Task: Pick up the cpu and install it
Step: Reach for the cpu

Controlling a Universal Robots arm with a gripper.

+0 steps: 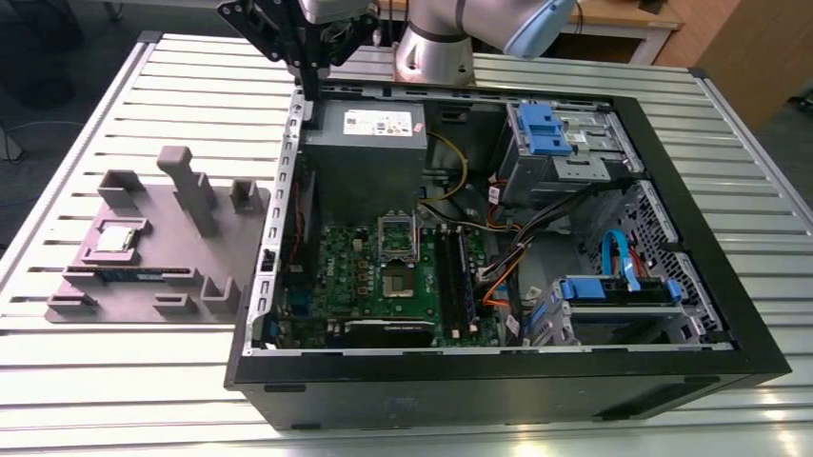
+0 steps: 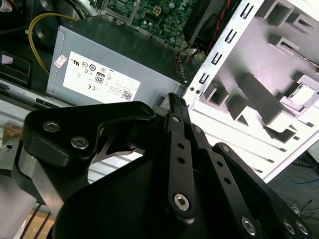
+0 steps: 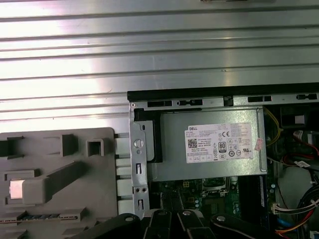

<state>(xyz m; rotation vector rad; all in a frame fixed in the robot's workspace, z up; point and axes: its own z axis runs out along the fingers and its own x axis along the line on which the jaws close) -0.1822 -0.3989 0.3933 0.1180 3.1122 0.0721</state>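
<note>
We see a broad table (image 1: 128,381) of ribbed aluminium slats, and on it a black steel computer case (image 1: 508,386) lying open. Inside it are a matte grey power supply (image 1: 362,143) with a white label and a green motherboard (image 1: 362,286) with its dark metal-framed socket (image 1: 400,284). Just beside the case, at the exterior view's left, is a dull grey moulded fixture tray (image 1: 140,295) with upright posts and pockets.

The arm (image 1: 439,48) reaches in from the far edge. Its black gripper (image 1: 308,69) points down over the case's far wall near the power supply — fingers drawn together, holding nothing.

The cpu (image 1: 117,238), a small square with a shiny silver top, lies flat in a tray pocket — well apart from the gripper. One of the tray's tall posts stands just beside it.
</note>
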